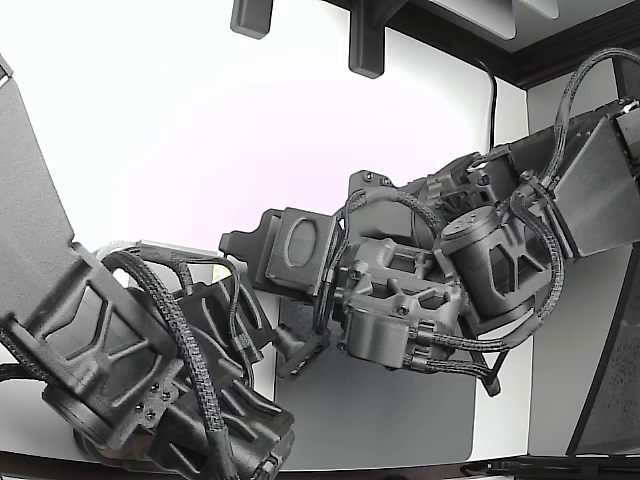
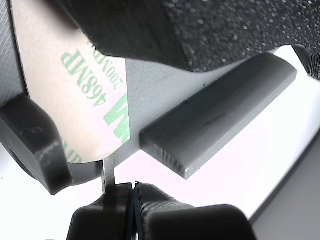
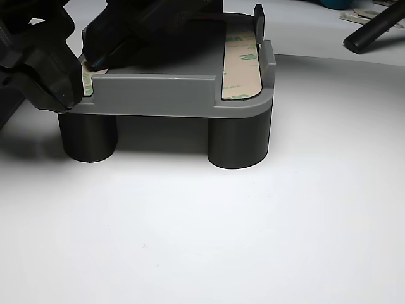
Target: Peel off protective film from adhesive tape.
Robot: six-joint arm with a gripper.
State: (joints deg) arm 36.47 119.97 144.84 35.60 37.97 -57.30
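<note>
In the wrist view the black gripper point(image 2: 134, 192) has its two dark fingertips pressed together with no gap showing, and across the left one lies a thin grey tab of protective film point(image 2: 108, 175) that hangs from the edge of the beige adhesive tape strip printed in green point(image 2: 85, 95). That strip lies on a grey moulded plastic tray point(image 3: 158, 95) standing on dark cylindrical legs on the white table point(image 3: 253, 221). A second printed tape strip point(image 3: 242, 66) lies at the tray's right end in the other view. In the exterior view, two black arms reach in from left and right, meeting over a grey mat point(image 1: 400, 410).
</note>
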